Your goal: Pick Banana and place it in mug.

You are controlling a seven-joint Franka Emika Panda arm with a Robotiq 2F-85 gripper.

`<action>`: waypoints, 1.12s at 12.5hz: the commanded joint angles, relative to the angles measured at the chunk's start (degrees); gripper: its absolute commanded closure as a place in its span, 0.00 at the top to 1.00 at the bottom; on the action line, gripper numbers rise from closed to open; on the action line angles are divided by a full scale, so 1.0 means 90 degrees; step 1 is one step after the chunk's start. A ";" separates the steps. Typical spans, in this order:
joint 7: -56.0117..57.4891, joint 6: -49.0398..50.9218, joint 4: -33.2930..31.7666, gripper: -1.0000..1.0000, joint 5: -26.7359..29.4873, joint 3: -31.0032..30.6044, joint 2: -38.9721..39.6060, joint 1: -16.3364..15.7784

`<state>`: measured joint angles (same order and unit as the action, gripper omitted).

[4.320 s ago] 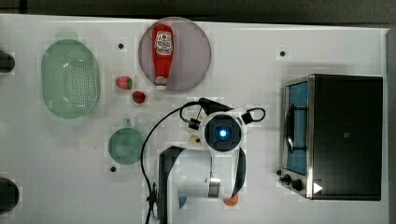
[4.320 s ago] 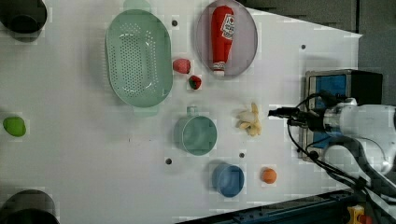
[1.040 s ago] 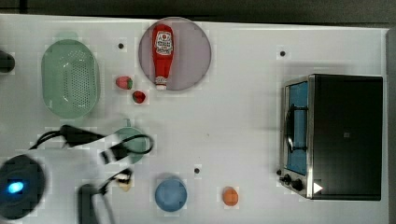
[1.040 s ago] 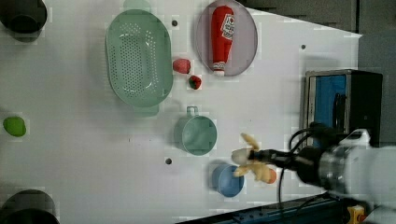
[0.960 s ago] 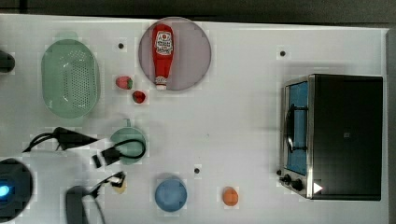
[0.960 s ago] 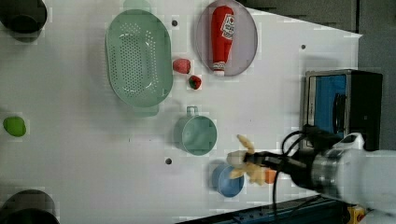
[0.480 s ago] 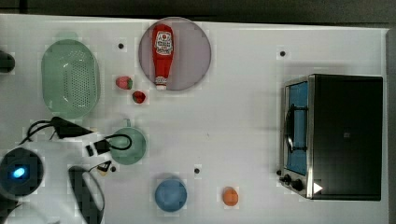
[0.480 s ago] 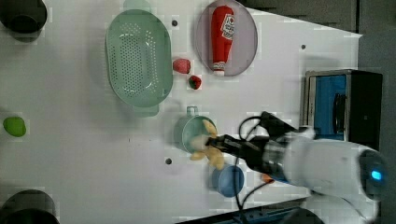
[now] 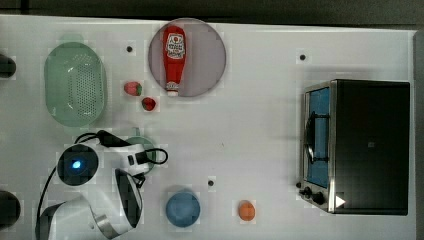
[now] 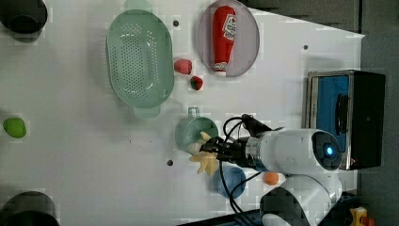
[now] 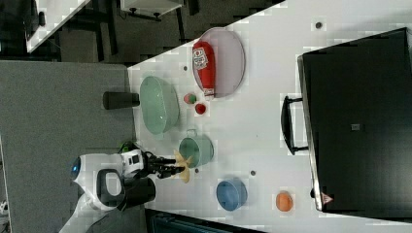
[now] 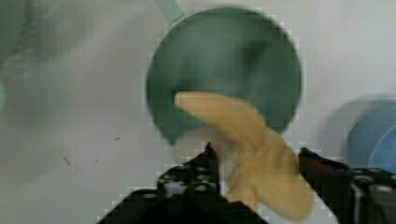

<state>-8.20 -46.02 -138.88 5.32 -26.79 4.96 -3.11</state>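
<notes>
In the top view, the pale green colander (image 9: 75, 90) lies at the upper left of the white table (image 9: 260, 125). Below it, at the lower left, the white arm bends over the table's edge, and its gripper (image 9: 142, 157) covers part of the teal mug (image 9: 151, 146). To the right of the colander are two small red fruits (image 9: 132, 88), and beyond them, at the upper middle, the red ketchup bottle (image 9: 174, 57) lies on a round grey plate (image 9: 210, 55). A blue bowl (image 9: 183, 208) and a small orange fruit (image 9: 246, 210) sit along the lower edge. The dark toaster oven (image 9: 370, 145) takes up the right side.

In the left view, near the centre of the frame, the banana (image 10: 203, 160) hangs at the tip of the gripper (image 10: 209, 151). Its upper end reaches over the lower rim of the mug (image 10: 188, 132) and its lower end lies over bare table. The right view shows the same: the banana (image 11: 183, 167) sits at the left rim of the mug (image 11: 199, 150), in front of the gripper (image 11: 177, 169).

In the wrist view, the banana (image 12: 243, 126) lies between the black fingers (image 12: 205, 163). Its curved tip is over the mouth of the mug (image 12: 224, 56) and its thick end is outside the rim. The jaws stand wide apart, and a strip of table shows between one finger and the fruit. On the other side the fruit is just beside the finger, and contact there cannot be made out.
</notes>
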 commanded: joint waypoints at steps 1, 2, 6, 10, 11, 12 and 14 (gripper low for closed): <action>-0.0372 -0.0048 0.0313 0.97 0.0221 0.0002 -0.0416 0.0179; -0.0372 -0.0047 0.0344 1.00 0.0227 0.0024 -0.0540 0.0179; -0.0372 0.0080 0.0645 1.00 0.0239 0.0173 -0.1179 0.0194; -0.0261 0.1660 0.1272 1.00 0.0235 0.1021 -0.1854 0.0278; -0.0112 0.2125 0.1507 1.00 0.0228 0.1295 -0.1944 0.0288; 0.0051 0.2509 0.1755 1.00 0.0202 0.1567 -0.1991 0.0307; 0.0282 0.3105 0.2176 1.00 -0.0042 0.2100 -0.2042 0.0341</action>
<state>-8.36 -19.36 -118.17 4.67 -8.64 -15.15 -0.24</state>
